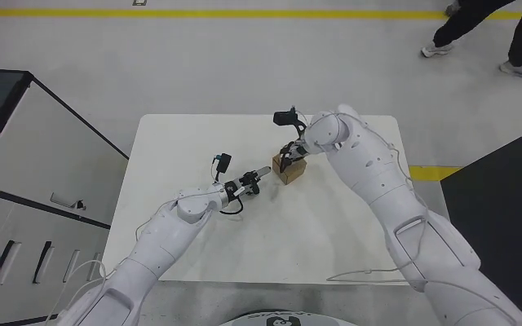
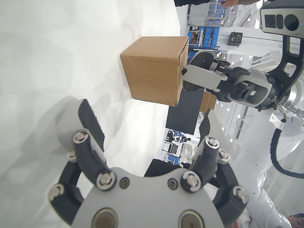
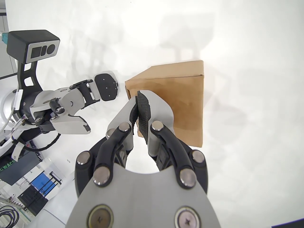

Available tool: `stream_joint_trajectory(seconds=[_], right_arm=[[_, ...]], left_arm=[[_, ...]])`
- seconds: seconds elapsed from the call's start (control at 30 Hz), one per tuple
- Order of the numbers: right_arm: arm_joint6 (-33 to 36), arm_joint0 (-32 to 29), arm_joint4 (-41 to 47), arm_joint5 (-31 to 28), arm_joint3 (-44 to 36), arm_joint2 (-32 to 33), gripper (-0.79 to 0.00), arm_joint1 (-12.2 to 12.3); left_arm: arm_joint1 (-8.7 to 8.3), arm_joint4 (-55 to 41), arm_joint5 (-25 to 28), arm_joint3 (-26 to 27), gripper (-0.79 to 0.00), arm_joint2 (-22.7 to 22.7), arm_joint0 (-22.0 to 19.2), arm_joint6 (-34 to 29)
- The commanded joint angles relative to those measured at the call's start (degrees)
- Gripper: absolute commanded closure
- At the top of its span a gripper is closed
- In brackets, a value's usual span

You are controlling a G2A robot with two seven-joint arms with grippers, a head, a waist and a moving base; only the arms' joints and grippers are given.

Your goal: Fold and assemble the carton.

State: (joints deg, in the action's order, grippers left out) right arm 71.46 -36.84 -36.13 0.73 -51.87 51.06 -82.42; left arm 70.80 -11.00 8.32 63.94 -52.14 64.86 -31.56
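Observation:
A small brown carton stands closed on the white table, a little behind its middle. My right gripper is shut, its tips resting against the carton's upper edge; nothing shows between the pads. In the left wrist view the right gripper touches the carton at its side edge. My left gripper is open, a short way from the carton on the near-left side, with nothing between its fingers. The right wrist view shows the left gripper beside the carton.
A grey cabinet stands left of the table and a dark panel at its right. White tabletop lies bare in front of the carton and toward both side edges.

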Motion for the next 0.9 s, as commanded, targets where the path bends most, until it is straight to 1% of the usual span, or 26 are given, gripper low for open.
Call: stream_joint_trajectory(seconds=[0.0, 0.2, 0.67, 0.87], right_arm=[[-0.09, -0.05, -0.15, 0.20, -0.72, 0.32, 0.000, 0.18], [-0.51, -0.63, -0.27, 0.49, -1.71, 1.03, 0.000, 0.62], [-0.38, 0.26, 0.84, -0.48, 2.62, -0.83, 0.000, 0.00], [-0.76, 0.73, 1.56, -0.73, 3.24, -0.65, 0.000, 0.00]], left_arm=[[0.00, 0.00, 0.00, 0.00, -0.785, 0.00, 0.00, 0.00], [0.00, 0.00, 0.00, 0.00, -0.785, 0.00, 0.00, 0.00], [0.00, 0.00, 0.00, 0.00, -0.785, 0.00, 0.00, 0.00], [0.00, 0.00, 0.00, 0.00, -0.785, 0.00, 0.00, 0.00]])
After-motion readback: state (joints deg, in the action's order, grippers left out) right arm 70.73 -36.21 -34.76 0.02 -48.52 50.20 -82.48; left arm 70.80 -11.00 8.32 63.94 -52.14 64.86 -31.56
